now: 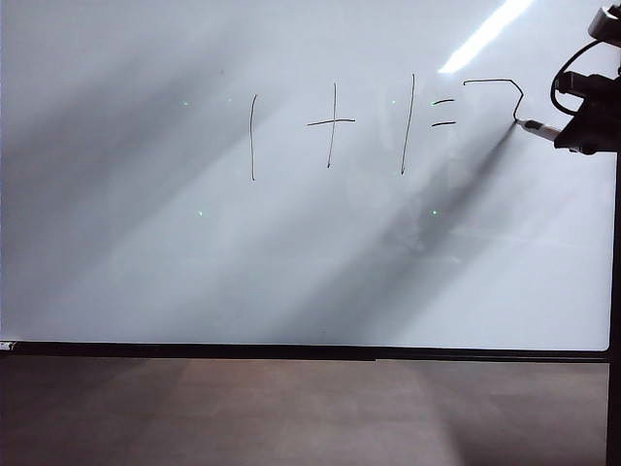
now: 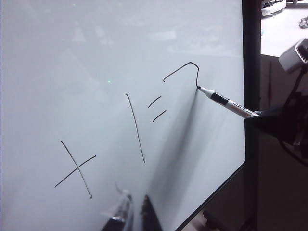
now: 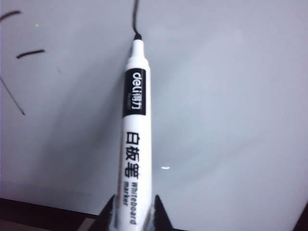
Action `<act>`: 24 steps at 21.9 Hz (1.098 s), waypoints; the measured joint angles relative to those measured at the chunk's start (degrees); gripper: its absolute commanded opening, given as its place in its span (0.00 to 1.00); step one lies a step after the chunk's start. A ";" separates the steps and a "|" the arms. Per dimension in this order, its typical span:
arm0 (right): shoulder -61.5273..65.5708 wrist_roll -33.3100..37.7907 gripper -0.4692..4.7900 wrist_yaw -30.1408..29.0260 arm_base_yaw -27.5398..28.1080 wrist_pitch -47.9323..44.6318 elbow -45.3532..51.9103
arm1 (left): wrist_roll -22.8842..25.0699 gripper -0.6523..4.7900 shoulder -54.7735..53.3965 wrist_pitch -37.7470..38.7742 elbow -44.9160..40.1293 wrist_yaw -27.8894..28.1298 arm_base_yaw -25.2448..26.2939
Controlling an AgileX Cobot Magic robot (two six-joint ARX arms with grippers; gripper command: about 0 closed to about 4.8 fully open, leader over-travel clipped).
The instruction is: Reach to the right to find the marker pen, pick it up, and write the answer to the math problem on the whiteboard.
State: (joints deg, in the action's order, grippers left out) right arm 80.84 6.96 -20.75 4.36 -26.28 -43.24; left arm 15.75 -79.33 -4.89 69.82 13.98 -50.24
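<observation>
The light, stiff, smooth-barrelled pen (image 3: 136,144), clamped low on its barrel in the right pincer (image 3: 134,211), has its tip on the whiteboard (image 1: 146,243) mid-answer (image 1: 495,92), while the left pincer (image 2: 134,211) waits narrow and empty higher up.

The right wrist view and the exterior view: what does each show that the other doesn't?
Only the right wrist view shows the pen's printed label and the right tool shut on the barrel. Only the exterior view shows the whole sum, the half-drawn answer and the board's bottom frame. Both show the pen tip touching the board at the stroke's end, and the equals dashes.
</observation>
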 measured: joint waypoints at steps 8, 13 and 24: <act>-0.11 0.24 0.08 -0.13 0.07 -0.04 0.96 | 0.00 0.17 -0.02 0.02 0.00 0.00 0.00; -2.45 0.50 0.08 -0.98 0.07 -0.92 0.98 | 0.00 0.17 -0.02 0.00 0.00 0.00 0.00; -2.78 1.44 0.08 -1.99 -5.40 -2.03 0.98 | 0.00 0.17 -0.02 0.02 -0.02 0.02 0.00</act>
State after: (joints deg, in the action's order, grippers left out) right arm 78.06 8.40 -22.74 -1.04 -28.32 -42.26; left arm 15.75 -79.35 -4.86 69.80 14.00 -50.24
